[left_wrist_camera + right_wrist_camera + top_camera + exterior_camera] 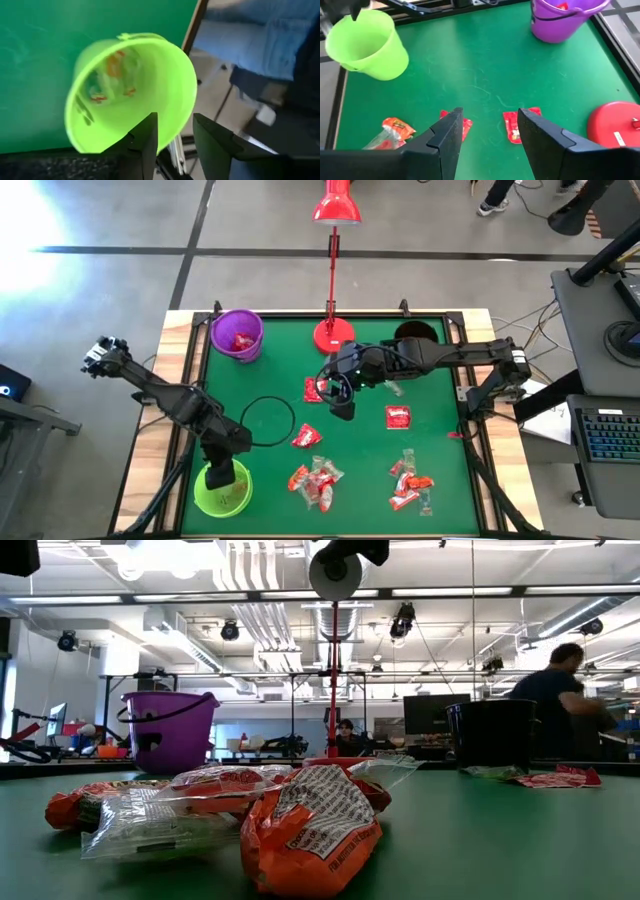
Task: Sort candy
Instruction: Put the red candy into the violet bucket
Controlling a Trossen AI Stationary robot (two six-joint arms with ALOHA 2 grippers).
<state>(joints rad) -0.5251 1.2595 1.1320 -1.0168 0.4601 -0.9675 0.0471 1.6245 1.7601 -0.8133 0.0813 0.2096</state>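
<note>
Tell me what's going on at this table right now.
Two robot arms are sorting candy on a green table. The left gripper hangs over the green bucket, jaws parted, with a few candies already inside. The right gripper hovers mid-table with open jaws above a red candy. The purple bucket holds red candy, and more wrapped candies lie loose along the near side.

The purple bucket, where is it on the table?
The purple bucket stands at the table's far left corner in the high view, left of the red lamp base, with red candy inside.
</note>
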